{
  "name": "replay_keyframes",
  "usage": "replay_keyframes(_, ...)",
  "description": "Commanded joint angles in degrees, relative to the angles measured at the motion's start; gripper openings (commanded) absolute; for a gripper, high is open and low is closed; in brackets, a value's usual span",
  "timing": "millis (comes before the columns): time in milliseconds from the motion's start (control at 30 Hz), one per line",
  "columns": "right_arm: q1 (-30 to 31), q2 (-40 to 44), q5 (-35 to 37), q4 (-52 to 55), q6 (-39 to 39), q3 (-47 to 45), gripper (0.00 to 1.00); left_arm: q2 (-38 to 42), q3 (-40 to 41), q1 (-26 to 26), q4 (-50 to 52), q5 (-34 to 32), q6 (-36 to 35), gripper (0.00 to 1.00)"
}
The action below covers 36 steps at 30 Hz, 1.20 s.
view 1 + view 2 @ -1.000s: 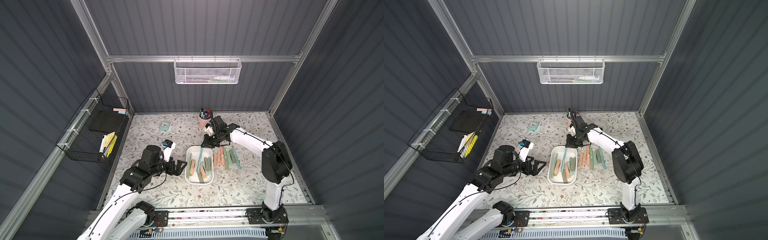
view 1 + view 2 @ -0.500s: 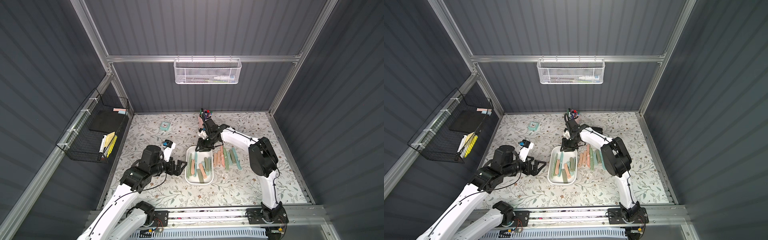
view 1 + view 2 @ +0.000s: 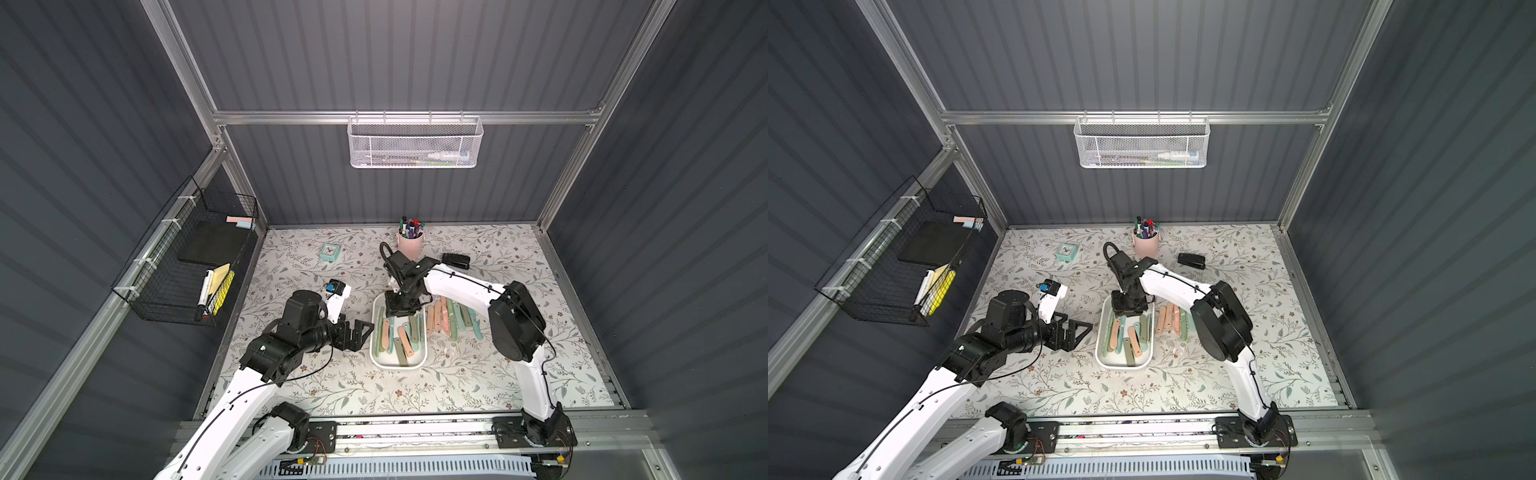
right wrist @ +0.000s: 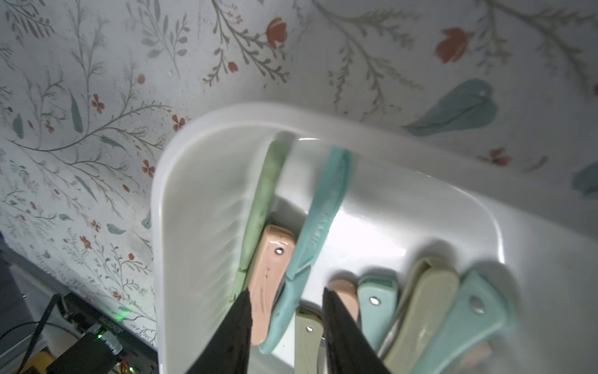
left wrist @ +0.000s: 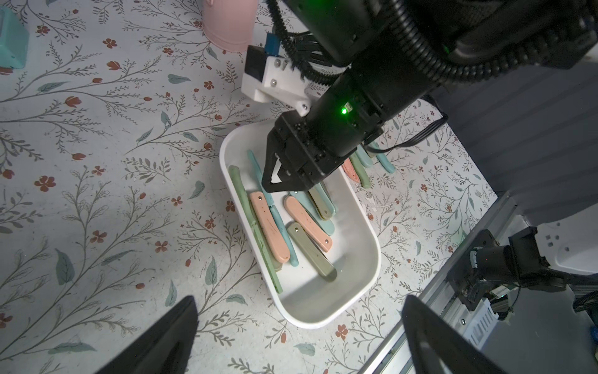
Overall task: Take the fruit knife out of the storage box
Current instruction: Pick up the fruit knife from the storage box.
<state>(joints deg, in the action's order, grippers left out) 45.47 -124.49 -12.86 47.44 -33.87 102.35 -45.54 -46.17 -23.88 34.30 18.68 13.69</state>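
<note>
Only in wrist view: right gripper [image 4: 286, 291] part-open astride teal fruit knife [image 4: 320, 220] in storage box [image 4: 200, 210]; left gripper [image 3: 359, 332] wide, empty.

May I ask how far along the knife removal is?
Done: a row of pastel fruit knives lies on the floral table beside the shallow white plastic storage box. In hand: the open right gripper straddles a teal knife inside. Remaining: lifting it out.

Floral tabletop [image 3: 498, 374], storage box [image 3: 399, 366], pen cup [image 3: 410, 248], clock [image 3: 331, 252]
</note>
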Motion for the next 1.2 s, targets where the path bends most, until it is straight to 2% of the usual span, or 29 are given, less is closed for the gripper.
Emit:
replay_keyframes(0,0.1,-4.6,7.3,8.1,-1.5,5.0,0.39,0.5,-0.1,0.2,-0.2,-0.4,-1.1,0.99)
replay_keyframes(200,0.2,-8.1,10.7,11.4,-1.2,8.7,0.39,1.2,0.0,0.2,-0.2,-0.7,-1.0,1.0)
replay_keyframes(533,0.5,-10.5,9.3,10.6,-0.6,10.1,0.4,0.9,-0.1,0.2,-0.2,-0.8,-1.2,0.99)
replay_keyframes(733,0.5,-11.0,7.0,9.9,-0.7,9.7,0.26,0.8,-0.1,0.3,-0.2,-1.1,-1.1,0.99)
replay_keyframes(900,0.5,-9.8,7.7,9.0,-1.4,8.8,0.21,1.0,-0.1,0.2,-0.1,-1.1,-1.1,0.99)
replay_keyframes(1167,0.1,-0.9,9.7,0.3,-4.0,1.3,0.12,0.8,-0.1,0.2,-0.1,-1.0,-1.1,0.99)
